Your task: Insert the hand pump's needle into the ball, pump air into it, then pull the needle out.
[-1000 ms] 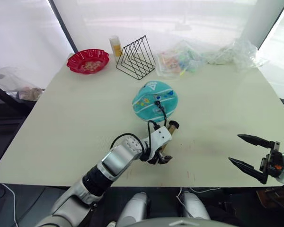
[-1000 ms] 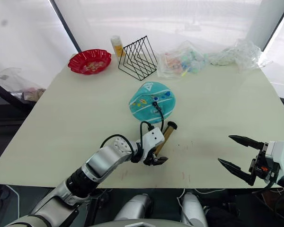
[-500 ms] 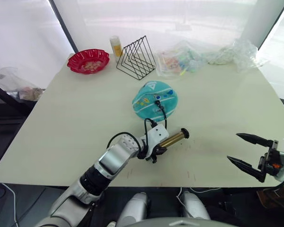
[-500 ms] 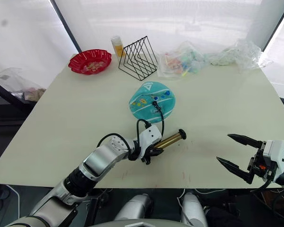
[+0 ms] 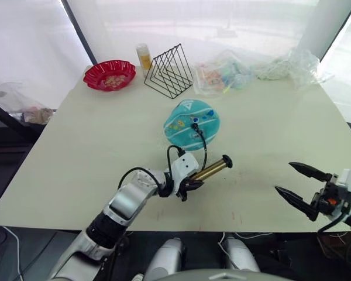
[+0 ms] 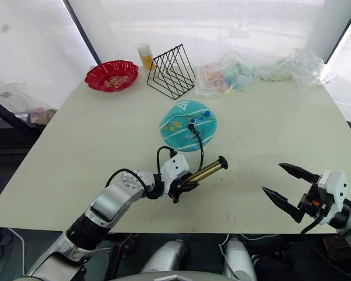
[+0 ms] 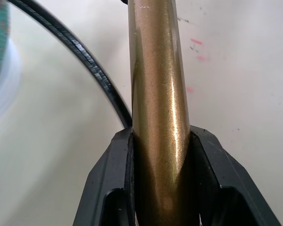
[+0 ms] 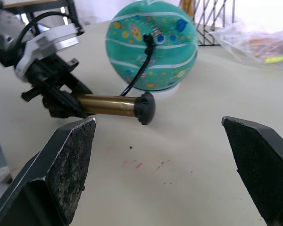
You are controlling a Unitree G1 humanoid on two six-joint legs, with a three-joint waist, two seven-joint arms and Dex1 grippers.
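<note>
Left claw (image 5: 187, 186) pinching hand pump (image 5: 212, 168); long axis level above desk (image 5: 76, 146), free end toward right edge. Needle (image 5: 194, 124) in ball (image 5: 191, 123). Right claw (image 5: 295, 183) spread.

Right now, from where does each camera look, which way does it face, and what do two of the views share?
Left eye: on the head, looking forward and down over the table; both arms show.
Right eye: beside it, same scene.
Left wrist: on the left arm, looking along the left pincer, shut on the hand pump.
Right wrist: on the right arm, looking through the open right pincer toward the ball.
Shared: the right wrist and the eye views show pump, hose and ball.
</note>
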